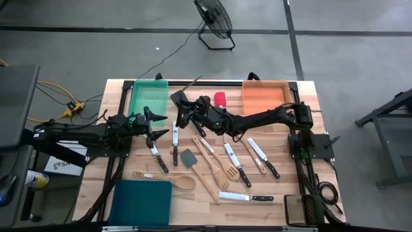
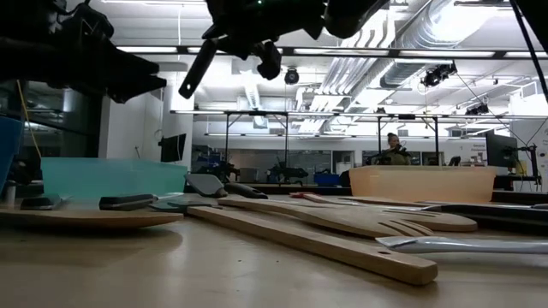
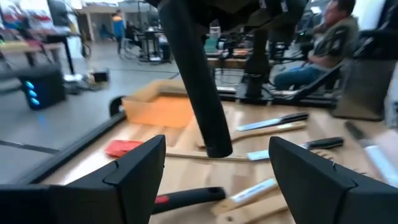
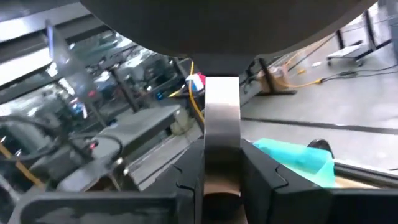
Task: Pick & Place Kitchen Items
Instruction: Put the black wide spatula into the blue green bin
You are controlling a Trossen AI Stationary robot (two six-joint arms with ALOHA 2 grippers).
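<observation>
A: Right gripper (image 1: 182,103)?
B: Over the desk (image 1: 270,187) middle, near the green tray (image 1: 149,96). Its fingers (image 4: 264,180) are clamped on a spatula (image 1: 190,84). The flat steel neck runs straight out between them to a wide dark head in the right wrist view. From above, the long axis is diagonal and the wide head, seen edge-on, points toward the far edge. The black handle hangs down at an angle in the low view.

A: Left gripper (image 1: 153,127)?
B: Left-centre of the desk, just beside a white-marked knife (image 1: 174,136). Its fingers (image 3: 134,168) are spread wide, empty, touching nothing.

A: Rest of the items?
B: Flat on the wood. A red-headed spatula (image 1: 220,100) lies by the orange tray (image 1: 264,95). A grey square spatula (image 1: 188,159) is mid-desk. A pale wooden spoon (image 1: 168,179) lies roughly crosswise by the teal tray (image 1: 140,202). A wooden slotted turner (image 1: 215,160) runs diagonally. The black-handled knives (image 1: 235,164) to the right of it mostly lie diagonal too.

A: Does the held spatula touch the tray?
B: Probably not, it looks raised, hard to confirm.
</observation>
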